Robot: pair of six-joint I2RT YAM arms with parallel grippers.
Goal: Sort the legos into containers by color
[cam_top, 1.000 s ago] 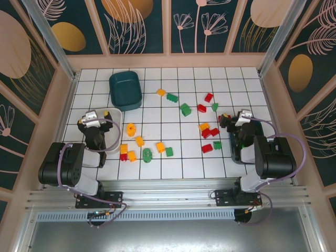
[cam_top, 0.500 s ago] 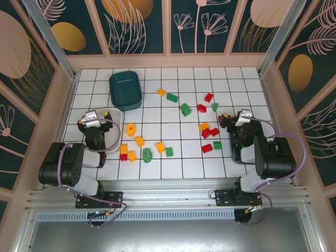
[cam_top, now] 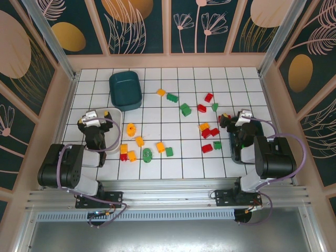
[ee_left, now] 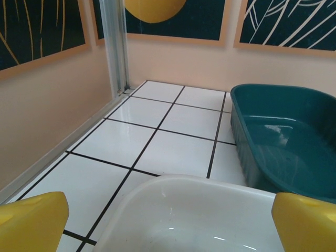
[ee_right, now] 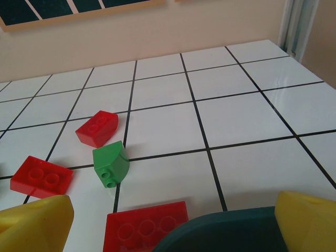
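Left gripper (cam_top: 97, 115): fingers wide apart, nothing between them, poised over white tray (cam_top: 118, 113). Right gripper (cam_top: 234, 122): likewise spread and empty, above rim of near teal tray (ee_right: 226, 233). Far teal tray (cam_top: 126, 90) toward back-left of counter (cam_top: 252, 84), floor bare. Bricks (cam_top: 169, 151) strewn across middle of counter, none seen in any tray; sorting judged barely begun.

Closest target: flat red brick (ee_right: 145, 227), just beyond teal rim, ahead and slightly left of right gripper; cannot tell whether touching rim. Long axis across wrist view, roughly in line with finger spread. Probably calls for a wrist turn, or a grab by the ends. Beyond it, green brick (ee_right: 110, 166) and two more reds, farther out in same direction.

Orange bricks (cam_top: 130, 128) clustered right of white tray, nearer left arm, off to right of that gripper and slightly back toward its base. Likely split: right arm on reds, left arm on orange. Risk: nudging red brick against rim on descent.
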